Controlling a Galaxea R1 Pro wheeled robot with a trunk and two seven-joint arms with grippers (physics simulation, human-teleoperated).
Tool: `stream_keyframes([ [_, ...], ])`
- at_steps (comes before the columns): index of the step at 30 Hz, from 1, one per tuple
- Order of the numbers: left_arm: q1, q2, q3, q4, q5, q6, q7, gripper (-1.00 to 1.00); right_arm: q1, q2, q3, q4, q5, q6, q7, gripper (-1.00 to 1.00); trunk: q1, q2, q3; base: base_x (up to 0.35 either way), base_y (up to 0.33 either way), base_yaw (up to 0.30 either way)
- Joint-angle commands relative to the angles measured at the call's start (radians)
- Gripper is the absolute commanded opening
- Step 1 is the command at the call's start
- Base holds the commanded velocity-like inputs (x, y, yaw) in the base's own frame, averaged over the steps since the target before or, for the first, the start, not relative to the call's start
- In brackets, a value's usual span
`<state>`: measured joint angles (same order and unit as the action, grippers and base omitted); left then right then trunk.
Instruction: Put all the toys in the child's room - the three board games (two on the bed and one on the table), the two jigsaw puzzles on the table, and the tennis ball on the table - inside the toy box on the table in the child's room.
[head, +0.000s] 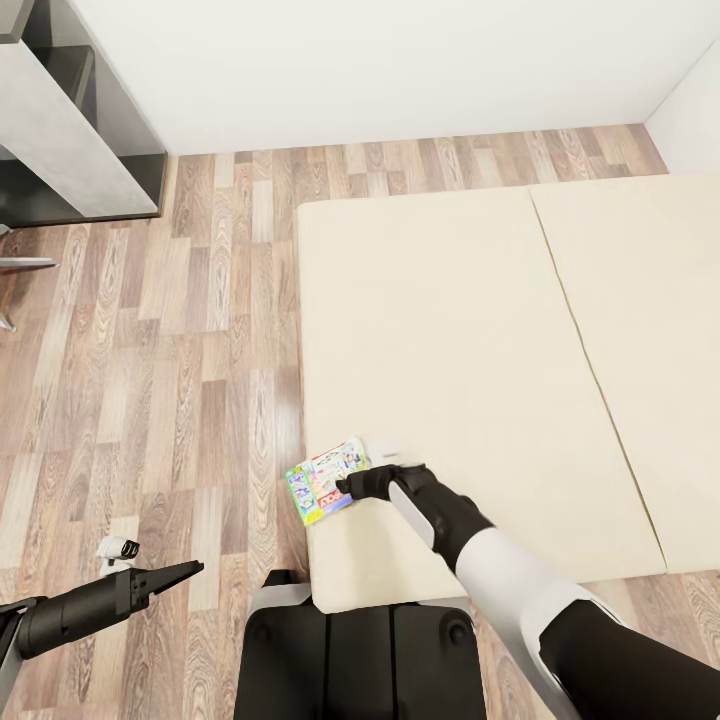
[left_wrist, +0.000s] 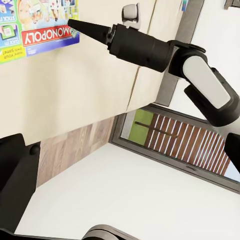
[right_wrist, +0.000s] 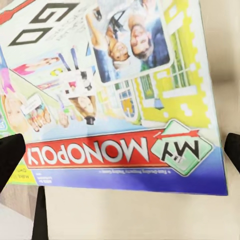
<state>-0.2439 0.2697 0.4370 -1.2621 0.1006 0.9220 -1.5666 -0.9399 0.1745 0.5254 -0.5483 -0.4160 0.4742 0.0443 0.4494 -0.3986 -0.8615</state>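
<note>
Wood flooring borders the bed; at its near-left corner the Monopoly board game overhangs. Right gripper fingers spread beside it; slide squarely onto the box edge. Left gripper: open and empty.

Beige bed on wood floor; board game overhangs its corner.

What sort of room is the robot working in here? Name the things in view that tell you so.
Most likely a bedroom, perhaps a child's. A low bed with a beige two-part mattress stands on a wood-plank floor, and a Monopoly board game lies at the mattress corner, where the right gripper reaches.
</note>
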Motion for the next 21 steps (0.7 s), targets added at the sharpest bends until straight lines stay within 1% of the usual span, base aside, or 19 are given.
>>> stream_keyframes([
  [1,0.0,0.0,0.0,0.0,-0.001,0.011,-0.004,1.0,0.0,0.0,0.0,-0.021,0.003,0.02,-0.004,1.0,0.001,-0.001,-0.001,0.0,0.0,0.0],
  [5,0.0,0.0,0.0,0.0,-0.001,0.011,-0.004,1.0,0.0,0.0,-0.002,-0.081,0.003,0.064,-0.035,1.0,0.001,-0.001,-0.001,0.0,0.0,0.0],
  [8,0.0,0.0,0.0,0.0,-0.001,0.011,-0.004,1.0,0.0,0.0,-0.003,-0.125,0.003,0.097,-0.074,1.0,0.001,-0.001,-0.001,0.0,0.0,0.0],
  [11,0.0,0.0,0.0,0.0,-0.001,0.011,-0.004,1.0,0.0,0.0,-0.004,-0.166,0.003,0.125,-0.092,1.0,0.001,-0.001,-0.001,0.0,0.0,0.0],
  [14,0.0,0.0,0.001,0.0,-0.001,0.012,-0.004,1.0,0.0,0.0,-0.005,-0.191,0.003,0.153,-0.102,1.0,0.001,-0.001,-0.001,0.0,0.0,0.0],
  [21,0.0,0.001,0.001,0.0,-0.001,0.012,-0.004,1.0,0.0,0.0,-0.009,-0.228,0.003,0.179,-0.113,1.0,0.001,-0.001,-0.001,0.0,0.0,0.0],
])
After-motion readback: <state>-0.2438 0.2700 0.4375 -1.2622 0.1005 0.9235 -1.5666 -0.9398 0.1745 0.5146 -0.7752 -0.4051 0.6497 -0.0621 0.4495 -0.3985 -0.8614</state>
